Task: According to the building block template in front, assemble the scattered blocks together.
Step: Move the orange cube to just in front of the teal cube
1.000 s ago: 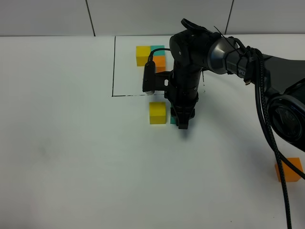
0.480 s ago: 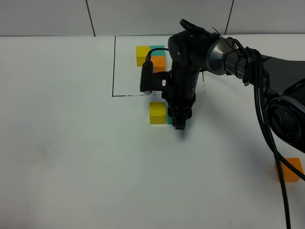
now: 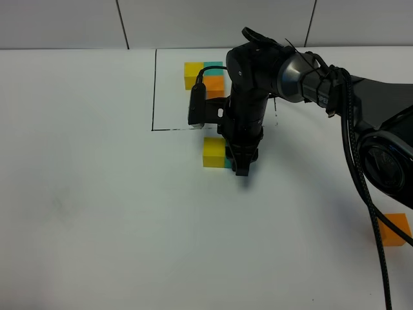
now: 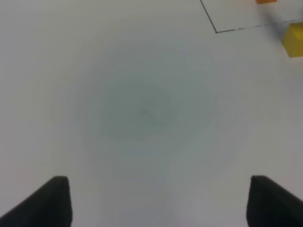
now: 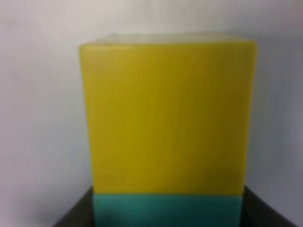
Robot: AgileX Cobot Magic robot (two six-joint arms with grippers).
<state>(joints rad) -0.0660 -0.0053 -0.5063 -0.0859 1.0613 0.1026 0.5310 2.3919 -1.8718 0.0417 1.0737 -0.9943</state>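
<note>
Black fingertips point(image 4: 57, 201) of the left gripper point(image 4: 158, 203) are sitting in the lower corners of the left wrist view. They are spread wide with nothing between them, hovering over the smooth white table point(image 4: 142, 113).

In the lower right of the high view, the loose matte orange cube point(image 3: 397, 230) is lying alone, well apart from the other blocks and partly behind a black cable. The black right arm point(image 3: 303, 71) is reaching in from the right edge to the middle of the frame and bending straight down. The right gripper point(image 3: 242, 169) is pointing at the table with its jaws pressed together, holding nothing. Its tip is standing just right of the loose matte teal cube point(image 3: 228, 163), which is touching the loose matte yellow cube point(image 3: 213, 152). The right wrist view is showing teal lying flush against yellow.

Compared with a second ago, this gripper is standing slightly further left. The small gap between the teal and yellow cubes is now closed. The orange cube is lying where it was.

Farther up, the thin black drawn rectangle point(image 3: 154, 90) is enclosing the building block template point(image 3: 193, 74). Its yellow block is sitting at the left, its teal block beside it on the right and its orange block below the teal, all touching. The arm is covering the rectangle's right part.
</note>
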